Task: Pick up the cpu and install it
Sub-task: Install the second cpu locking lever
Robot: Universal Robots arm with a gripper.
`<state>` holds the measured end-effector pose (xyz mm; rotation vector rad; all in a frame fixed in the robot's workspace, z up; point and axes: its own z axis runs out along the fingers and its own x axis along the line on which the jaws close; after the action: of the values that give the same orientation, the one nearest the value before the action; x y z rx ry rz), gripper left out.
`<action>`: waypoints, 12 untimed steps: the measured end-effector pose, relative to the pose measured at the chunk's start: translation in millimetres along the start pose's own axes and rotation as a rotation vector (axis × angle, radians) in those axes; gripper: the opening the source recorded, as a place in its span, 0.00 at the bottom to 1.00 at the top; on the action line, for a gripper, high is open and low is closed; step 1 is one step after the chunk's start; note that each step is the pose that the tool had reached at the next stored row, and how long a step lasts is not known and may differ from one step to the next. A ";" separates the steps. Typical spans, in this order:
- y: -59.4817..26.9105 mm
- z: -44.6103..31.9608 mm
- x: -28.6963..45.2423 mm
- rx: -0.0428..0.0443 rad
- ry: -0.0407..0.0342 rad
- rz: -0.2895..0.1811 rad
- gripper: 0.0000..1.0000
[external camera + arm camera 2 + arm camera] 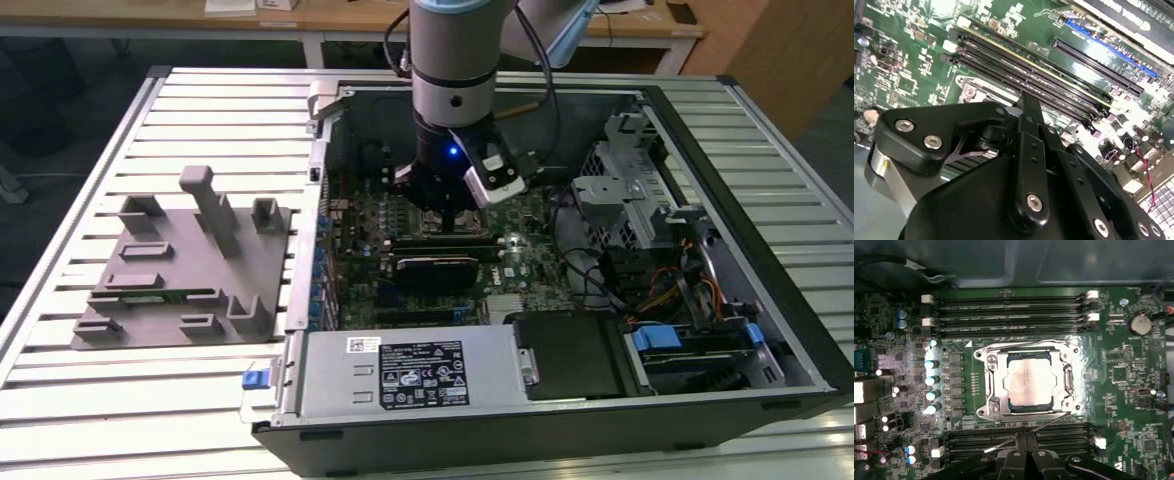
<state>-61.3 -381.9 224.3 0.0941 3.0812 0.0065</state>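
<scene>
End effector [1024, 450] poised beside socket [1026, 381]; cpu [1029, 380] already seated; fingers shut on nothing; a straight vertical lift would avoid disturbing it

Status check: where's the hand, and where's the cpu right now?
Hand low inside the computer case, over the motherboard. Cpu lying in the socket, not gripped. The socket's metal frame is closed over its edges.
</scene>
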 end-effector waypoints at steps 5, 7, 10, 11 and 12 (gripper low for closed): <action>-3.5 2.5 9.8 -0.0077 0.0006 -0.006 0.11; -5.7 3.8 12.2 -0.0140 0.0009 -0.008 0.11; -8.6 5.8 13.7 -0.0165 0.0010 -0.014 0.11; -8.6 5.9 13.7 -0.0166 0.0011 -0.015 0.11; -8.6 5.9 13.7 -0.0166 0.0010 -0.015 0.11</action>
<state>-75.1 -389.7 217.6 0.0702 3.0821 0.0314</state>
